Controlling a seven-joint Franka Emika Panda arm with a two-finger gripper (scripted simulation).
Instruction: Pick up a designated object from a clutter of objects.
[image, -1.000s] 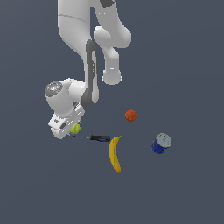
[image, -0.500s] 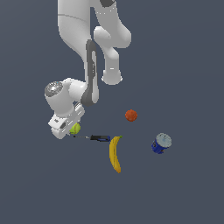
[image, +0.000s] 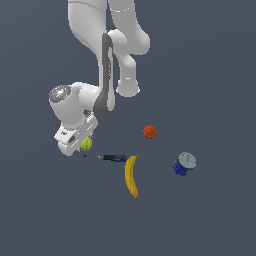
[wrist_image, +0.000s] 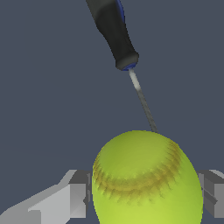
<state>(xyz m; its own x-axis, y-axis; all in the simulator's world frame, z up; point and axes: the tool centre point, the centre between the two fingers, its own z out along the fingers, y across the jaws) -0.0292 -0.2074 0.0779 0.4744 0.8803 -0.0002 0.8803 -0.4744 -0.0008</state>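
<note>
The yellow banana (image: 131, 176) lay nearest on the plain grey-blue floor (image: 210, 220), pointing roughly away from me. Just beyond its far tip lay the dark-blue-handled screwdriver with a thin metal shaft (image: 111, 157), shaft pointing toward the exterior view's left. Off toward the exterior view's right stood the blue can with a pale lid (image: 184, 164), tilted; any label on it was too small to read, and I could make out no writing anywhere.

At the screwdriver's tip sat the small yellow-green ball with a stitched seam (image: 86, 144), and the white arm's gripper (image: 80, 141) was down over it. In the wrist view the ball (wrist_image: 146, 179) filled the space between the two grey fingers (wrist_image: 76, 194), one on each flank and close against its sides; whether they actually pressed it I couldn't tell. The screwdriver's shaft (wrist_image: 142, 99) ran out from behind the ball to its dark handle.

Farther back, well apart from the rest, sat the small orange-red ball (image: 149, 132). The arm's white links (image: 107, 40) rose behind everything.
</note>
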